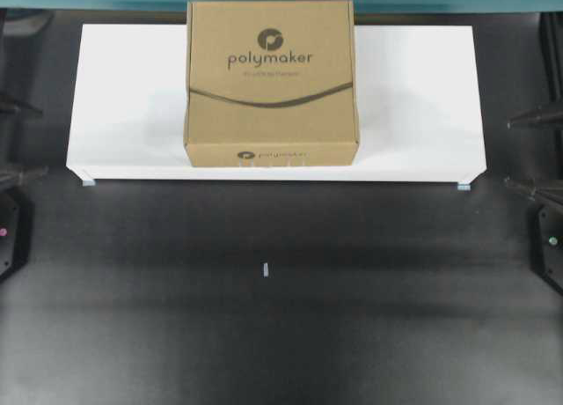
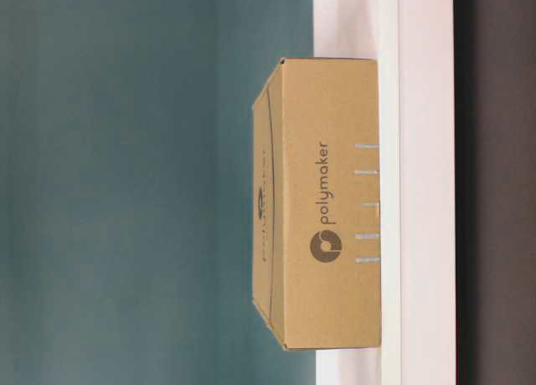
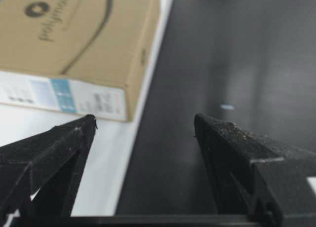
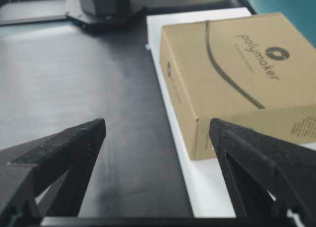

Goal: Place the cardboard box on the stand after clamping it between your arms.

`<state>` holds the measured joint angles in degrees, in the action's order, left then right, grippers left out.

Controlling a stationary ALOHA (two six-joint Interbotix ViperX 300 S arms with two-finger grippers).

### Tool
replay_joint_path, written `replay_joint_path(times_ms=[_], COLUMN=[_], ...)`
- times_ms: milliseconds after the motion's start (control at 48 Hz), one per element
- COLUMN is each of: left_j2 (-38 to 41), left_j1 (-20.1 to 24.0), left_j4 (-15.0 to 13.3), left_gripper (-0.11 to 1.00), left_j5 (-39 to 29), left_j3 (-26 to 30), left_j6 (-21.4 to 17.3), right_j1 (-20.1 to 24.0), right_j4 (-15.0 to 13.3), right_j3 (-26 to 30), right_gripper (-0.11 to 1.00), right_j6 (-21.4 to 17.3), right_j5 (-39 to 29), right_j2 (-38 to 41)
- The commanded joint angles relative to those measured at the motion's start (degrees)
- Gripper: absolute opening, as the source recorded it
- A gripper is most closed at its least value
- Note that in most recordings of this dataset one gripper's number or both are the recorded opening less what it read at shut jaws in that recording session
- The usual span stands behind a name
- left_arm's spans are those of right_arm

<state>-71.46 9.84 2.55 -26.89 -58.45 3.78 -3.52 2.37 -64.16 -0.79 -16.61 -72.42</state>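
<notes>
Cardboard box (image 1: 271, 84) flat on the white stand (image 1: 413, 97), near its middle; left gripper (image 3: 144, 123) and right gripper (image 4: 157, 126) well apart from it, jaws spread, holding nothing

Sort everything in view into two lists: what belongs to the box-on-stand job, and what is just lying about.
Part of the job:
- cardboard box, resting on the stand
- white stand
- left tool, open, empty
- right tool, open, empty

Just lying about:
- small pale tape mark on the black table
- teal backdrop
</notes>
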Motion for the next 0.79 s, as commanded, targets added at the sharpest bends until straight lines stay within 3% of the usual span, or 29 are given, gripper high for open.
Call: replay_joint_path(times_ms=[0,167,770], left_j2=[0.79,0.62,0.79], left_j1=[-1.05,-1.67,-1.67], left_j4=[0.00,0.00,0.00], left_gripper=[0.76,0.72,0.72], left_j5=[0.62,0.70,2.72], left_j3=[0.09,-0.35,-0.70], left_j6=[1.49,2.55,2.55], right_j1=[0.97,0.97,1.14], right_j4=[0.00,0.00,0.09], right_j3=[-0.18,-0.70,-0.88], right_gripper=[0.82,0.82,0.82], right_j6=[-1.14,-2.20,-2.29], right_j5=[0.53,0.53,0.53], right_j2=[0.18,0.18,0.09])
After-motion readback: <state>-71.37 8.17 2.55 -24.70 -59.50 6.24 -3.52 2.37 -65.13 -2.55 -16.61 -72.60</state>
